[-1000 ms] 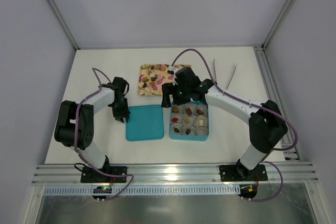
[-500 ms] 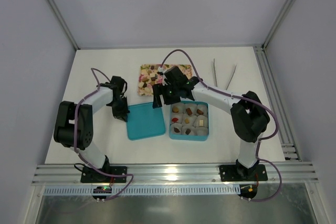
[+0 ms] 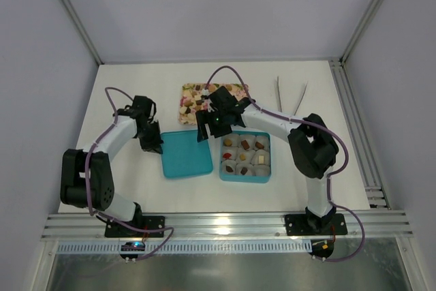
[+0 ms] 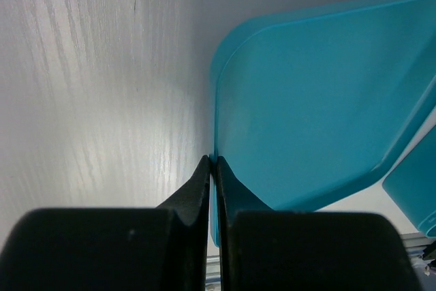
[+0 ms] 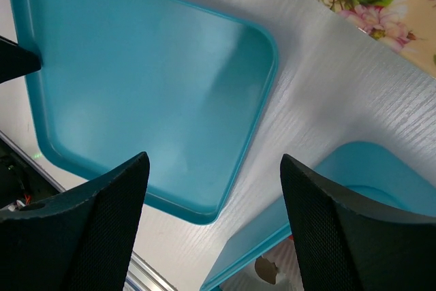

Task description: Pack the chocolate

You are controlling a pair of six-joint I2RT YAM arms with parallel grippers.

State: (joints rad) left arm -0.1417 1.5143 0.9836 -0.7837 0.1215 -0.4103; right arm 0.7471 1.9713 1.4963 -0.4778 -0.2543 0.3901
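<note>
Chocolate [image 3: 244, 146] seems to fill most of the box [image 3: 246, 178], with some left on the tray [image 3: 185, 110]. The left gripper [image 4: 214, 168] pinches the lid [image 3: 185, 156] by its edge. The right gripper [image 5: 214, 168] is spread wide and empty.

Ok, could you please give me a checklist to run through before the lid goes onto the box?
1. Left tool shut on the rim of the teal lid: ok.
2. Right tool open and empty: ok.
3. Right tool clear of the lid's way to the box: probably not ok, it hangs over the lid's edge beside the box.
4. Every cup holds chocolate: probably not ok, one cup looks empty.
5. Flowered tray emptied: not ok, pieces lie on it.
</note>
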